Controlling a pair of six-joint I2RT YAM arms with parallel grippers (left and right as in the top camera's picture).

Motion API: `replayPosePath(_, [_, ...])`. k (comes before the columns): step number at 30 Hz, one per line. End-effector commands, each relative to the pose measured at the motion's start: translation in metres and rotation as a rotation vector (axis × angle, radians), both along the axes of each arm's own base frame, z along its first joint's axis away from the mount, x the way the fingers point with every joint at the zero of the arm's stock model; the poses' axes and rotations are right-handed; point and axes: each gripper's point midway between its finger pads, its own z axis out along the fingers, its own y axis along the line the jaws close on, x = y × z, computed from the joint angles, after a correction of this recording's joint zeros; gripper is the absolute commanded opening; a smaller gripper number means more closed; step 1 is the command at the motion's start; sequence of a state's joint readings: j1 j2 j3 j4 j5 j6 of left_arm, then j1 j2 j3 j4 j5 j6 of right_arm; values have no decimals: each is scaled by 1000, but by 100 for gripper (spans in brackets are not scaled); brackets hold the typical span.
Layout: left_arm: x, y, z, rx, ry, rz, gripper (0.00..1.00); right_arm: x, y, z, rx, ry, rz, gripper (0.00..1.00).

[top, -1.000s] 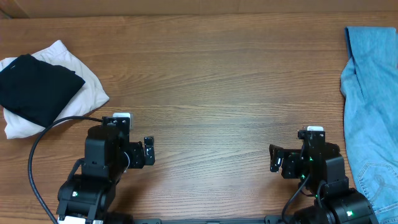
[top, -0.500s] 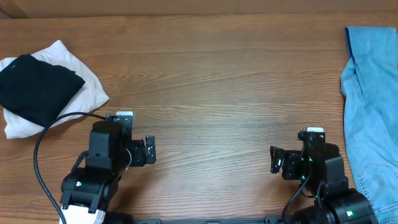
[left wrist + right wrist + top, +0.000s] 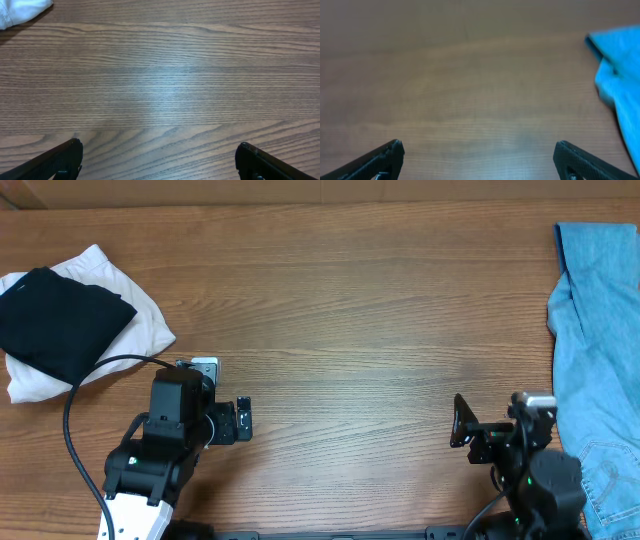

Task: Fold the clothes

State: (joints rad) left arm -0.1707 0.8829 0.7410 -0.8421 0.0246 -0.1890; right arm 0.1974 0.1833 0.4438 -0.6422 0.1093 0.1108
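A folded black shirt (image 3: 60, 320) lies on white trousers (image 3: 145, 325) at the table's far left. Light blue jeans (image 3: 600, 350) lie unfolded along the right edge. My left gripper (image 3: 243, 420) is open and empty over bare wood, to the right of and nearer than the pile. In the left wrist view (image 3: 160, 162) only a corner of the white trousers (image 3: 20, 10) shows at top left. My right gripper (image 3: 462, 425) is open and empty, left of the jeans. The right wrist view (image 3: 477, 160) shows the jeans (image 3: 620, 75) at the right edge.
The wooden table (image 3: 350, 310) lies between the two piles. A black cable (image 3: 75, 395) loops from the left arm toward the shirt pile. The arm bases stand at the near edge.
My right arm has shifted to the right, toward the jeans. My left arm has dipped slightly. The clothes have not moved.
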Motion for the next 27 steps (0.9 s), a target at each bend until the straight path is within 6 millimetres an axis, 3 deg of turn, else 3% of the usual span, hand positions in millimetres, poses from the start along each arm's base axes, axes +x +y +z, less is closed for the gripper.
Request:
replayPosePath(1, [-1,0,-5,-1,20,13,100,0,-5,-1,-22,-89,-12,100])
replayPosePath(8, [0,0,-11,4,45,13,100,13,1,-19,-13,-180,15,100])
replayPosePath(13, [0,0,-14,6,57,13,100,18,34,-42,-150,-231,247,100])
replayPosePath(27, [0,0,-14,6,58,13,100,19,34,-39,-150,-249,244,100])
